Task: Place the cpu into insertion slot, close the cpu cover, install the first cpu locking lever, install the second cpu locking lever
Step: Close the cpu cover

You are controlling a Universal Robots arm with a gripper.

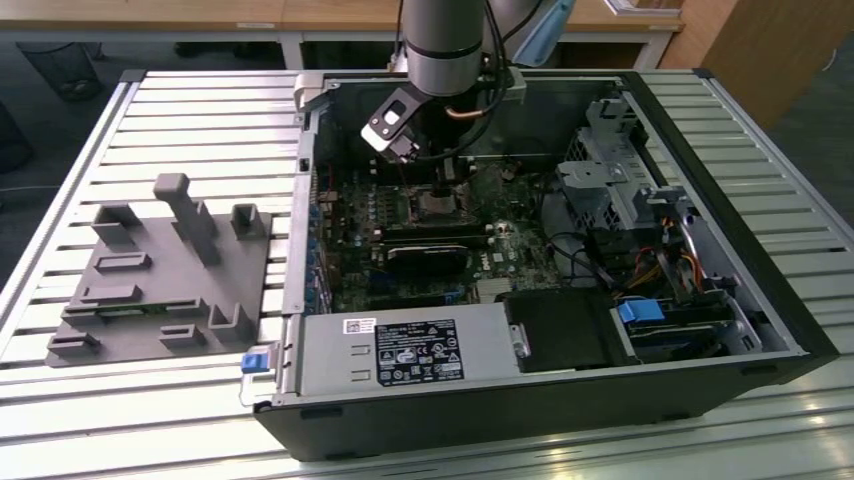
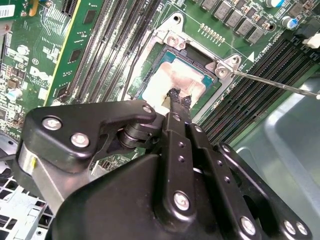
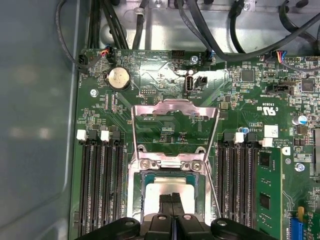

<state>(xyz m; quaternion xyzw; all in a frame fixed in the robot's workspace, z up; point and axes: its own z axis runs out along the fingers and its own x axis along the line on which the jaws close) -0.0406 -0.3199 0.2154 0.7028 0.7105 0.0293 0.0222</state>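
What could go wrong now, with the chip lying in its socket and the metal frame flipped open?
The shut tips of the gripper appear to touch the cpu on top; a sideways slip could nudge it askew. The cpu cover stands open, so nothing clamps the chip yet. The thin locking lever nearby might catch on the gripper.

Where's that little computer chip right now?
In both wrist views the cpu lies in the insertion slot on the green board, between the long memory slots, under the gripper; the cpu cover stands open beside it.
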